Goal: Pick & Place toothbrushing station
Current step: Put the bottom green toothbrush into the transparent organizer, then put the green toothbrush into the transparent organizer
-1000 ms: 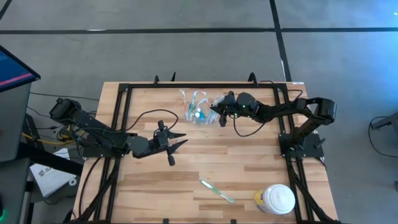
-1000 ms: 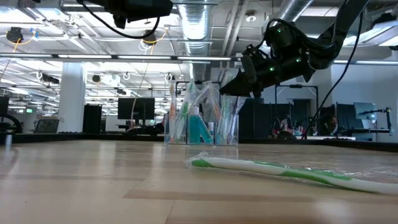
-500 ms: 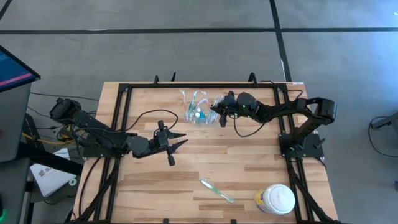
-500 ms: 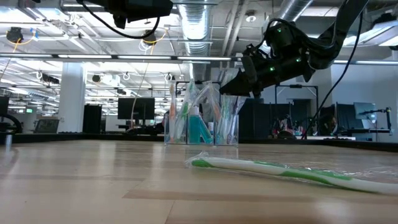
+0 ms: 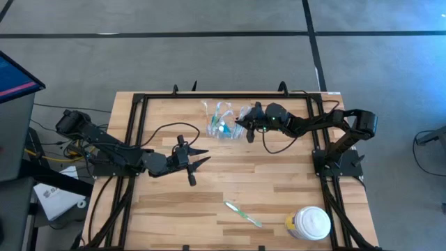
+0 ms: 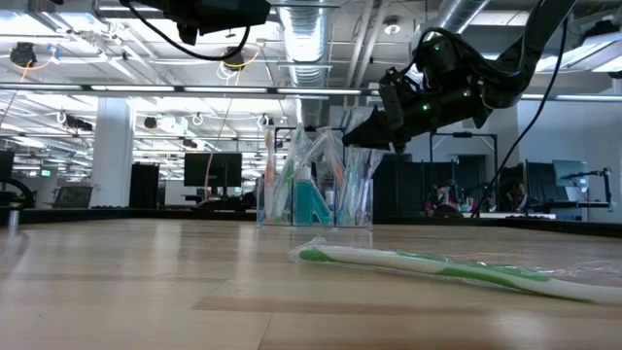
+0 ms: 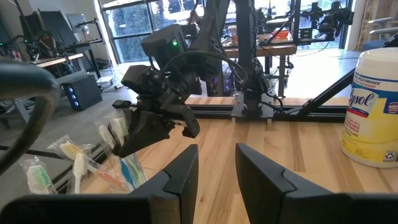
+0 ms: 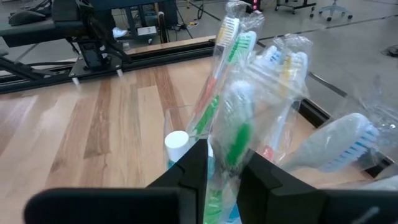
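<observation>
The clear holder point(image 5: 221, 125) stands at the table's far middle, with several plastic-wrapped toothbrushes and a teal tube with a white cap point(image 8: 176, 144) upright in it. My right gripper point(image 5: 242, 126) is at the holder's right side, above its rim point(image 6: 362, 136), shut on a wrapped green toothbrush point(image 8: 231, 134). My left gripper point(image 5: 202, 157) hovers open nearer the table's middle, left of and nearer than the holder, nothing between its fingers point(image 7: 216, 168). Another wrapped green toothbrush point(image 5: 243, 213) lies flat on the table toward the near edge. My right gripper pinches the wrapped green toothbrush between its two fingers, on the wrapper around its upper part point(image 8: 227, 155). The fingers come from the table's right, slanting slightly down, and lie across the brush. The brush stands roughly upright with its lower end down in the holder point(image 6: 358, 194).
A white lidded wipes jar point(image 5: 309, 223) stands at the near right corner. A black frame point(image 5: 209, 95) runs along the table's far and side edges. Open wood lies between the holder and the loose toothbrush point(image 6: 428, 264).
</observation>
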Controlling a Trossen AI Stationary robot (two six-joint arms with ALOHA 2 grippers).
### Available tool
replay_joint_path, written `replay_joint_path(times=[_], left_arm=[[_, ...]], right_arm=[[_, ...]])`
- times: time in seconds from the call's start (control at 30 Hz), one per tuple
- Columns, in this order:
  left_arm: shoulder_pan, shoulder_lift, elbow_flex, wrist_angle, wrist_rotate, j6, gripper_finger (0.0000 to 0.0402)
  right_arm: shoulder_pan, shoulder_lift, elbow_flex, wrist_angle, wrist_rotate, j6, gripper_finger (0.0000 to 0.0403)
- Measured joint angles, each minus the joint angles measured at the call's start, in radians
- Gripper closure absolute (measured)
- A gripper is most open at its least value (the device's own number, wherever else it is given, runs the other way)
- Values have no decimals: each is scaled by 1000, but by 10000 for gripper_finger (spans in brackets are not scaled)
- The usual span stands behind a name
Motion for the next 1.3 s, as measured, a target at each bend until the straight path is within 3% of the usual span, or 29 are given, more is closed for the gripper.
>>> replay_joint_path(times=[0.13, 0.43, 0.6, 1.3], left_arm=[[0, 0, 0, 0, 0, 0, 302], [0, 0, 0, 0, -1, 0, 302], [0, 0, 0, 0, -2, 0, 302], [0, 0, 0, 0, -4, 0, 302]], right_arm=[[0, 0, 0, 0, -1, 0, 330], [-17, 0, 0, -1, 0, 4, 237], [-26, -1, 0, 0, 0, 11, 206], [-38, -260, 1, -171, 3, -16, 205]])
